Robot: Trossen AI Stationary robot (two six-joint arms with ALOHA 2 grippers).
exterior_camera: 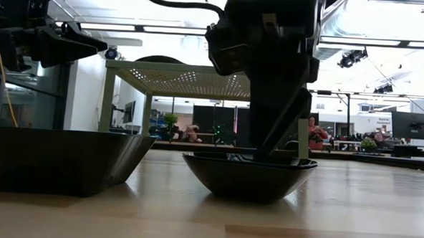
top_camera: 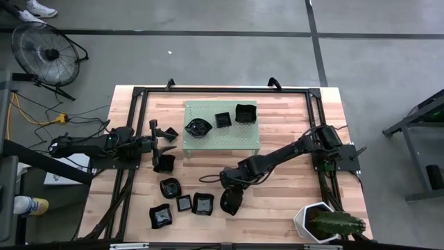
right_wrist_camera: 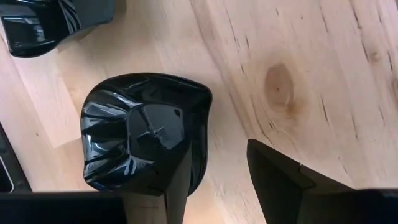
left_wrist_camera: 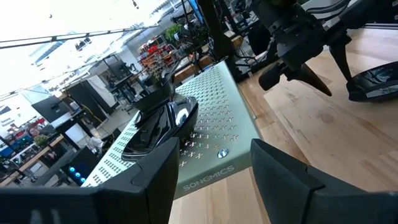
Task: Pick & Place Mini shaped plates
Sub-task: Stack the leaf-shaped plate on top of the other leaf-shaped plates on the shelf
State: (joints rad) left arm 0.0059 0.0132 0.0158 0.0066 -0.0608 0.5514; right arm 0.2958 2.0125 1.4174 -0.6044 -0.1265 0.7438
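3 mini shaped plates (top_camera: 221,120) sit on the green shelf (top_camera: 244,142) at 12 o'clock; about 6 wait at 6 o'clock. The right gripper (top_camera: 227,182), part open, straddles one rim; the left gripper (top_camera: 154,142) is open, empty.

One brand name legible, on the green perforated shelf

A single piece of text can be read. The word "SONGMICS" is seen in pale raised capitals on the front edge of the pale green perforated shelf (left_wrist_camera: 214,163), just below its punched top sheet, in the left wrist view. The lettering is placed near the shelf's corner, beneath a small round fastener. The same shelf (top_camera: 220,128) is also seen from above, but the name cannot be made out there. No other words, numbers, labels or signs are legible on the desk. Screens and fittings in the room behind are shown too small for anything to be read.
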